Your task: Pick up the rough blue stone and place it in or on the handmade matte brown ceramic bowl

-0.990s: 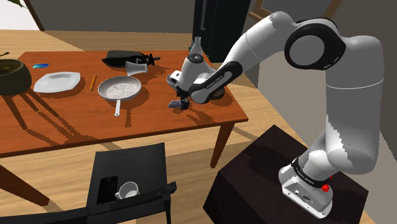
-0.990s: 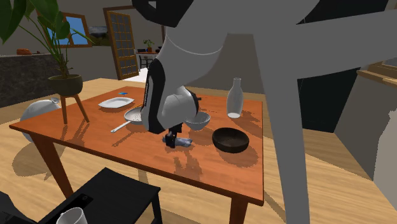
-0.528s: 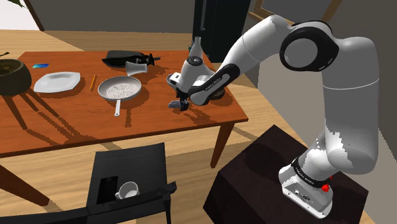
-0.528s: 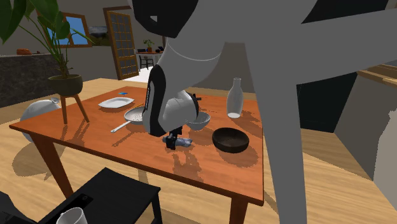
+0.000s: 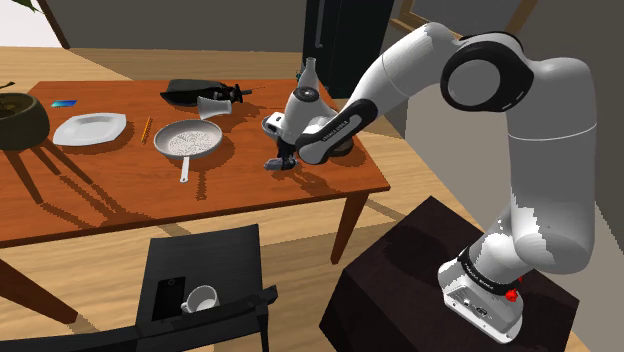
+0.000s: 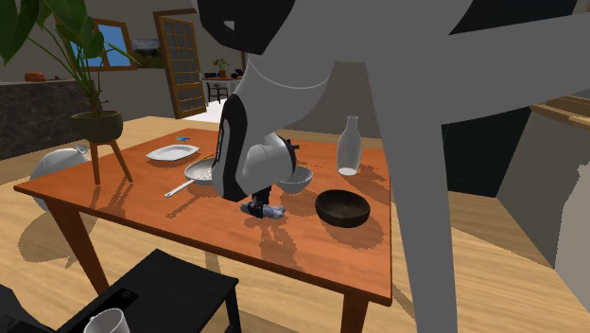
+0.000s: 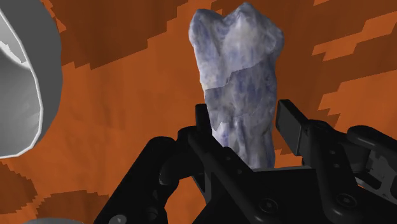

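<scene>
The blue stone (image 7: 238, 70) is a long, rough, blue-grey lump lying on the orange wooden table (image 5: 250, 190). My black gripper (image 7: 245, 118) reaches down over it, and both fingers press against its sides, so it is shut on the stone. From the shoulder view the gripper (image 5: 281, 163) stands low at the table's near right part, with the stone (image 5: 289, 166) peeking out beside it. In the second exterior view the stone (image 6: 275, 211) lies under the gripper (image 6: 257, 207). The dark brown bowl (image 6: 342, 208) sits a short way to that view's right of the stone.
A grey bowl (image 6: 294, 180) stands just behind the gripper, and a pale bottle (image 6: 350, 147) farther back. A pan (image 5: 188, 140), a white plate (image 5: 90, 128) and a potted plant (image 5: 15, 115) are toward the shoulder view's left. A black chair (image 5: 205, 265) with a mug (image 5: 200, 298) is in front.
The fingers have come together from wide apart onto the stone's sides. The arm settled slightly lower over the stone; the stone itself stays on the table.
</scene>
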Robot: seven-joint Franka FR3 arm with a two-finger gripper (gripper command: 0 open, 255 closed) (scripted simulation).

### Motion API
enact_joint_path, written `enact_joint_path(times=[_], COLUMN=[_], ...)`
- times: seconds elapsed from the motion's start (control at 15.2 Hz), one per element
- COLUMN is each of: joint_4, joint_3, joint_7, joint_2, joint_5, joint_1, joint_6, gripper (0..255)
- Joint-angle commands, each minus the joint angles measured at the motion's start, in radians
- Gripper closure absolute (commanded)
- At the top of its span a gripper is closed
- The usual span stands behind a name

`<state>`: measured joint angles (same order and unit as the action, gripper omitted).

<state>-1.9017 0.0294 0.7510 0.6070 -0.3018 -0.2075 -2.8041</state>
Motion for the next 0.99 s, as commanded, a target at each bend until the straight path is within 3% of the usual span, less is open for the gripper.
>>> enact_joint_path(times=[0.0, 0.86, 0.92], joint_4=[-0.006, -0.012, -0.012], joint_3=[-0.001, 0.024, 0.024], joint_7=[0.000, 0.023, 0.023], joint_2=[0.004, -0.076, -0.076], joint_5=[0.000, 0.022, 0.022], joint_1=[0.001, 0.014, 0.014], joint_6=[0.000, 0.076, 0.076], gripper=[255, 255, 0])
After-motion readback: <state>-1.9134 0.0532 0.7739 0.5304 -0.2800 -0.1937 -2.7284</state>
